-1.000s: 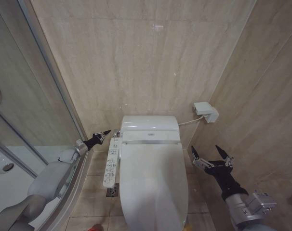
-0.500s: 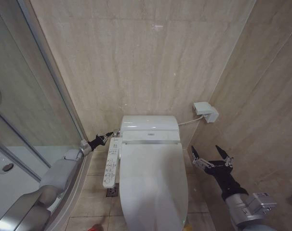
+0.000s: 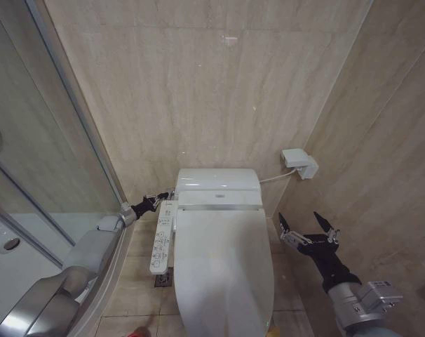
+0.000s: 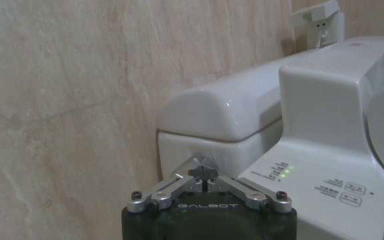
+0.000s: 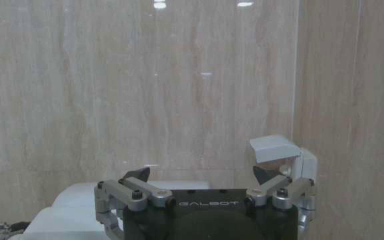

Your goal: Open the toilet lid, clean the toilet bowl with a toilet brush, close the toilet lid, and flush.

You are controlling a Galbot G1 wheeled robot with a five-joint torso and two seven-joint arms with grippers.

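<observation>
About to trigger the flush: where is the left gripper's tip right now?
In the head view the left gripper, fingers shut, sits at the left rear corner of the white ceramic toilet tank, just above the long white button remote panel.

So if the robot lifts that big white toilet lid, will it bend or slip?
The toilet lid looks like thick moulded plastic, so it probably stays stiff. Its glossy surface could be slippery for a pincer. It lies closed, likely hinged at the back, so it should swing up rather than come away.
</observation>
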